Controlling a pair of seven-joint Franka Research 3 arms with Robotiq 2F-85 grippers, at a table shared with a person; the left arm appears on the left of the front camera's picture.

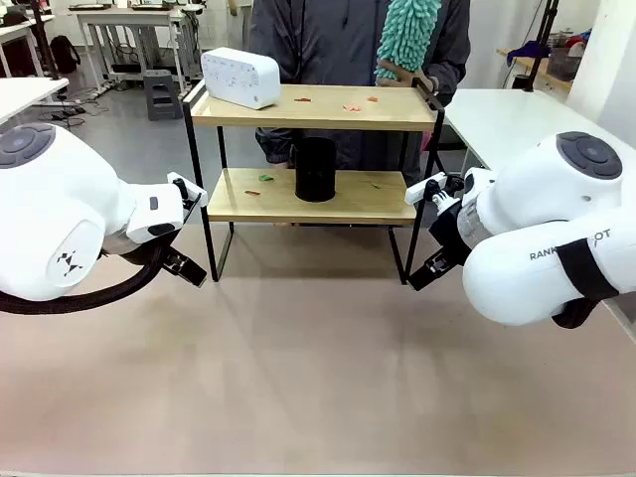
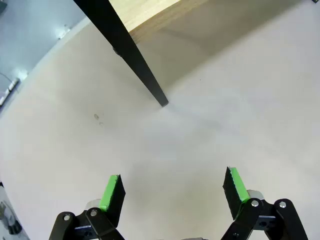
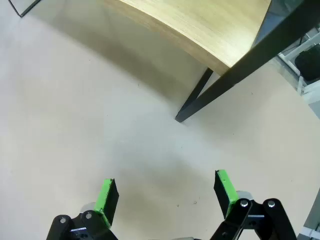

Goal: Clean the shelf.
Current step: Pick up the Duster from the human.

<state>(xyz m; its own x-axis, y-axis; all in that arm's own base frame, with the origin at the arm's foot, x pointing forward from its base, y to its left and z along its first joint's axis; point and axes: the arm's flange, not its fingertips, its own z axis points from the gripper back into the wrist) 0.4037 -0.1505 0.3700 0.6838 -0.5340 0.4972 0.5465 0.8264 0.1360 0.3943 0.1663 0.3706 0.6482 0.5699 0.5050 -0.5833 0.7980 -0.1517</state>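
Your two white arms are sitting nearest the camera, at nine and three o'clock, both hanging low over the table (image 1: pixel 318 378). The left gripper (image 1: pixel 187 266) is spreading its fingers (image 2: pixel 111 192) wide and holding nothing. The right gripper (image 1: pixel 425 274) is doing the same, its fingers (image 3: pixel 226 189) wide and empty.

The shelf (image 1: pixel 298 121) is standing at twelve o'clock on the table's far side. One of its front legs is showing just beyond each gripper, apart from the fingers.

As I am judging it, you are starting by clearing the boards. Be lifting each gripper well above those legs before reaching in. Be taking the bulky items first, squarely and upright, so the scraps are not getting swept off the boards.

You are dealing with:
- one shelf with two boards
- one white box (image 1: pixel 239 77), at the top board's nine o'clock end
- one black cylinder (image 1: pixel 315 169), mid lower board
- one teal duster (image 1: pixel 407 38), which the person's hand (image 1: pixel 405 74) is holding at the three o'clock end
- roughly three small scraps (image 1: pixel 350 106) on each board; they are too small to count for sure
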